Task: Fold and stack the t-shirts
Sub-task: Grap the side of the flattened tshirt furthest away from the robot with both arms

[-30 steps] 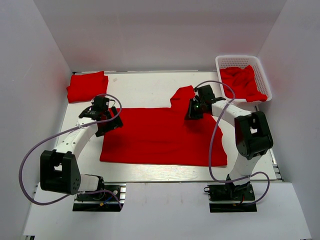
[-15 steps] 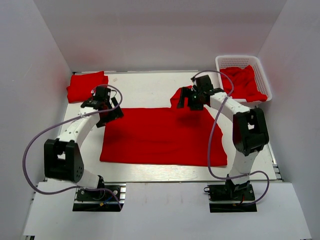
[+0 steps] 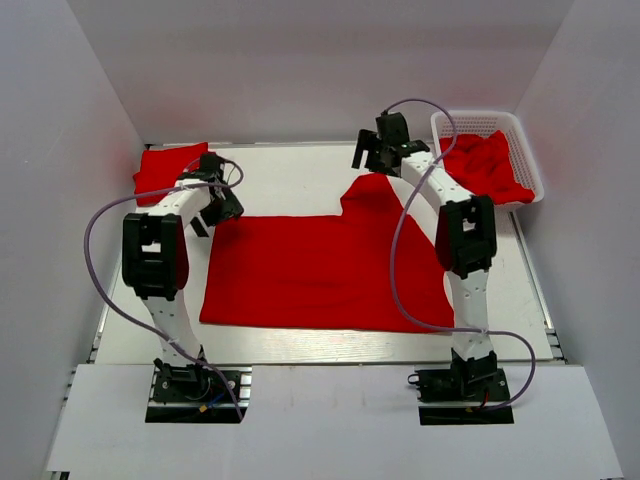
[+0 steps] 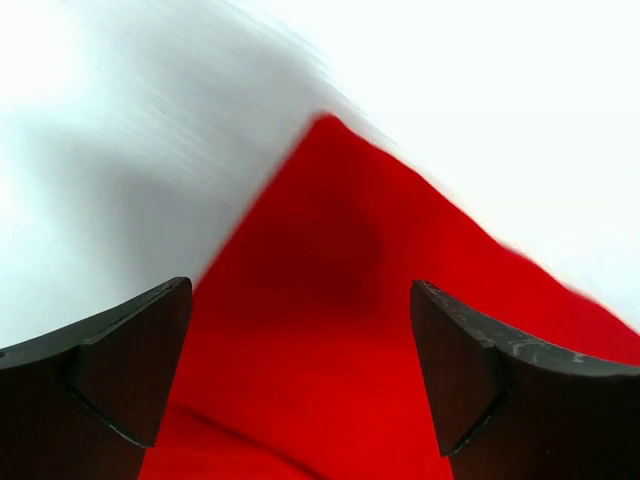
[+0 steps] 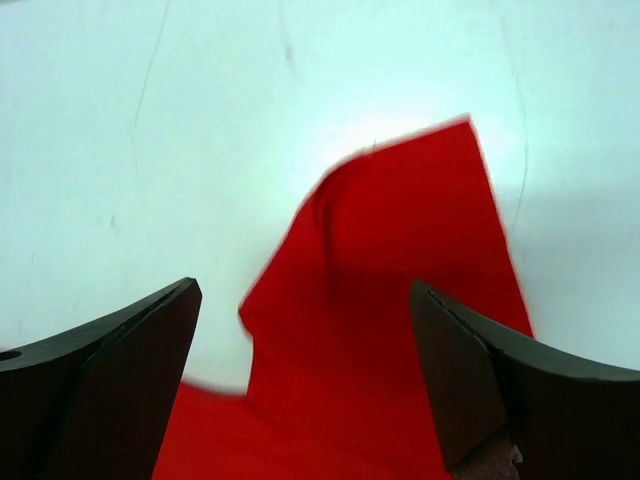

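Jaws of the left arm (image 3: pixel 155 250) stand wide apart with nothing between them, hovering over the far left corner of the spread t-shirt (image 3: pixel 320 270). Those of the right arm (image 3: pixel 465 235) are likewise wide apart and empty, above that shirt's far sleeve (image 5: pixel 400 250), whose left edge is curled. The shirt lies flat across the middle of the white tabletop (image 3: pixel 290 170). A folded t-shirt (image 3: pixel 172 172) sits in the far left corner; crumpled t-shirts (image 3: pixel 485 165) fill the white lattice basket (image 3: pixel 478 122) at far right.
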Action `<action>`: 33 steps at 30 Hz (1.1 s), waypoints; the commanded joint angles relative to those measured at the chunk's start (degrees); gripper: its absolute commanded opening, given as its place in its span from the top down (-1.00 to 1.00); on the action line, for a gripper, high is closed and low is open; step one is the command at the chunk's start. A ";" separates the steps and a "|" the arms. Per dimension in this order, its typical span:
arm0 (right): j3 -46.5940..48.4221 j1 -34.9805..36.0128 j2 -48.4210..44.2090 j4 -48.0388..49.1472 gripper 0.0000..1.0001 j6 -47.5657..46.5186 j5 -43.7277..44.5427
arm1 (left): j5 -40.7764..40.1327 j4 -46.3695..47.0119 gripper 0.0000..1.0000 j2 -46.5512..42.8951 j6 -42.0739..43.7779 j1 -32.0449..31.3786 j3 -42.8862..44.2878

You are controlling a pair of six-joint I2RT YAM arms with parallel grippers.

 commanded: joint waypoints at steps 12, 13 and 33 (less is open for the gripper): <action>16.16 0.03 17.13 6.49 -0.81 0.31 9.83 | -0.99 5.71 -1.00 8.38 0.78 3.48 5.76; 16.50 0.03 17.40 6.50 -0.81 0.14 10.18 | -0.99 6.24 -1.00 8.39 0.79 3.48 5.76; 18.26 -0.15 22.85 9.04 -0.81 -7.42 18.28 | 1.48 10.20 -0.56 12.61 2.29 2.86 1.81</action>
